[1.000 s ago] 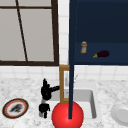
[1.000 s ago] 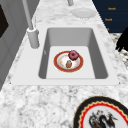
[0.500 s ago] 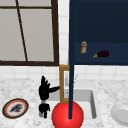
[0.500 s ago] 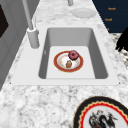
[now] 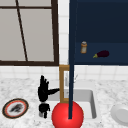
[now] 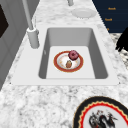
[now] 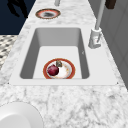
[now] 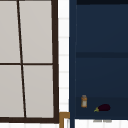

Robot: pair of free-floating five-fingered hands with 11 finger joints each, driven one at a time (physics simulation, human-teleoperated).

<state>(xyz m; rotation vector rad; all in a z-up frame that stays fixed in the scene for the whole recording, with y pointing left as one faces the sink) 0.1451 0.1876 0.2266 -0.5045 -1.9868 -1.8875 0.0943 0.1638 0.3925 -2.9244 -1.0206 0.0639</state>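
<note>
Two black hands are hovering at the lower left of the front view, one above the other, in front of the counter. Which is left or right is unclear. The upper hand (image 5: 44, 89) is spreading straight fingers, gripping nothing; the lower hand (image 5: 44, 109) is seemingly curling. Inside the sink, a red-rimmed plate (image 6: 68, 61) is lying.

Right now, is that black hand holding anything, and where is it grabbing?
Nothing. The hand hovers in front of the counter, fingers spread and empty.
</note>
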